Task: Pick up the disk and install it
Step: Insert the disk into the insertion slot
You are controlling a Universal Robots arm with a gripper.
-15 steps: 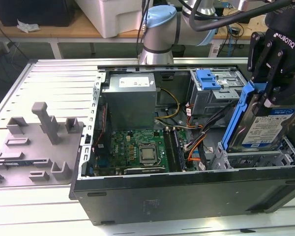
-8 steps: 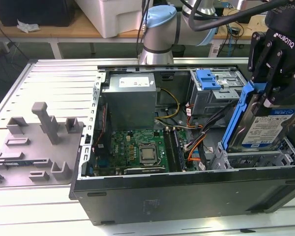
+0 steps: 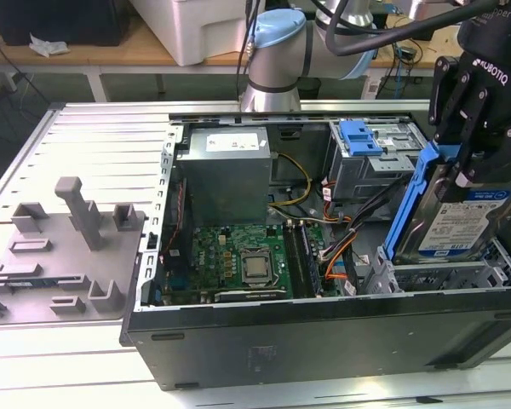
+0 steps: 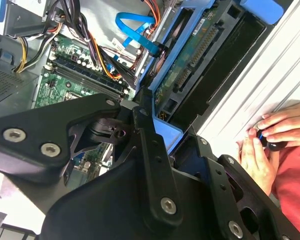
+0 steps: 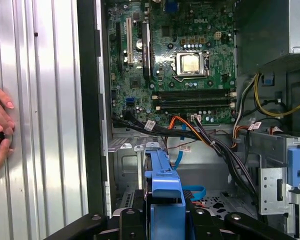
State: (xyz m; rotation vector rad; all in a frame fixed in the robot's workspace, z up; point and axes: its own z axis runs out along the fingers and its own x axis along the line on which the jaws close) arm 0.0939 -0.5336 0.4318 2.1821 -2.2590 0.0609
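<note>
So I had the gripper [image 3: 468, 162] with its jaws clamped tight on the disk [image 3: 458, 226]. The disk sat tilted up on edge at the exterior view's right, its lower end down at the drive bay [image 3: 447, 277] of the open computer case [image 3: 324, 341].

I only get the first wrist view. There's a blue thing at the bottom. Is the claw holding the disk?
Observer: Yes. In the exterior view the claw grips the disk by its top, white-and-blue label showing.
Operator: Is it lying flat?
Observer: No, the exterior view shows it on edge, tilted, lower end by the grey drive bay.
Operator: Who's that beside the computer case?
Observer: A person; the second wrist view shows two hands and a red sleeve.
</note>
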